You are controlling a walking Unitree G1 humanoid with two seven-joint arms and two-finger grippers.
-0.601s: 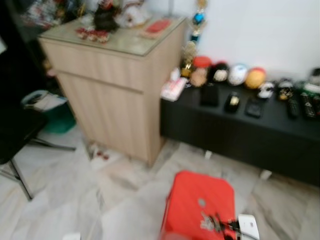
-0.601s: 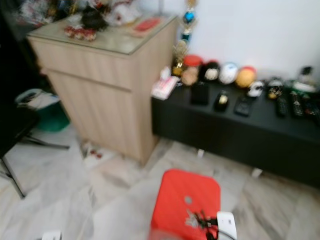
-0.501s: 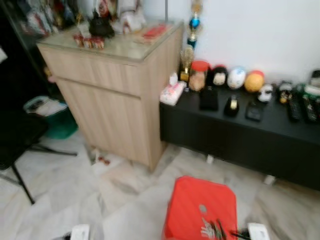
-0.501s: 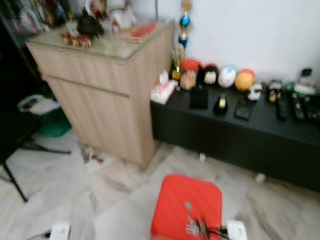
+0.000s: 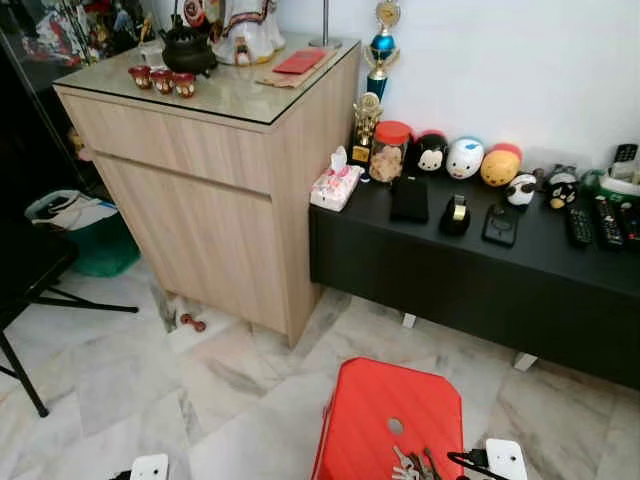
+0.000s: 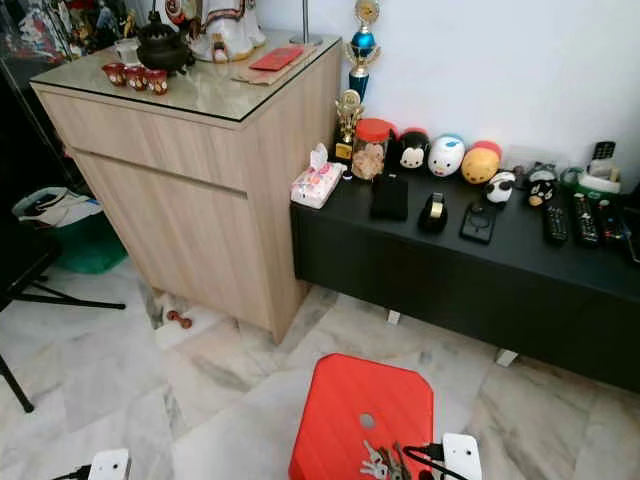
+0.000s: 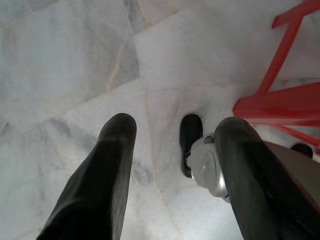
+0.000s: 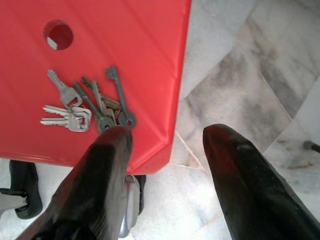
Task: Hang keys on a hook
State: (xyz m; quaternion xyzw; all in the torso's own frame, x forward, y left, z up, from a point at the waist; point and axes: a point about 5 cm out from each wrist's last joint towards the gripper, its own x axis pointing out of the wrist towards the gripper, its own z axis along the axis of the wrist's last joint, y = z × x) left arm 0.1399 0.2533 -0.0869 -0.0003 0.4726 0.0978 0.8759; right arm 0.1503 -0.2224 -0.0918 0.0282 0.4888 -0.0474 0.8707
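Note:
A bunch of several keys (image 8: 85,107) lies on the top of a red plastic stool (image 5: 385,410), near its front edge and close to the seat's round hole (image 8: 58,34). The keys (image 6: 378,462) show at the bottom of the head views. My right gripper (image 8: 167,135) hangs open above the stool's corner, with one fingertip (image 8: 112,142) just short of the keys and nothing between the fingers. My left gripper (image 7: 175,130) is open over the marble floor beside the stool's red legs (image 7: 280,95), holding nothing.
A tall wooden cabinet (image 5: 220,170) with a glass top stands at the left. To its right a low black bench (image 5: 480,265) along the white wall carries toys, a tissue box and remotes. A green bin (image 5: 100,240) and black chair legs (image 5: 40,300) are at far left.
The whole picture has shifted and sharpened as the camera moved; the stool now sits lower in the head views. The keys and stool have not moved.

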